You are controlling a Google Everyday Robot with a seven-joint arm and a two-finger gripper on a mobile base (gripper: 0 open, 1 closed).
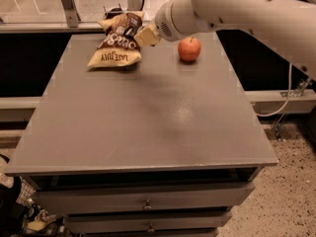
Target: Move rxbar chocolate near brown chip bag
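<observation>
the gripper (140,35) hangs over the far left part of the grey table (148,117), at the right edge of the brown chip bag (114,51). its cream-coloured fingers (148,36) are clamped on the rxbar chocolate (130,30), whose small dark wrapper sticks out to the left of the fingertips and overlaps the upper part of the bag in this view. whether the bar touches the bag or is held just above it cannot be told. the bag lies flat near the table's back edge, its pale "late july" end pointing toward the camera. a red apple (189,49) stands to the right of the bag, apart from it, just below the thick white arm (232,6) that reaches in from the upper right. drawers (145,200) sit under the tabletop.
</observation>
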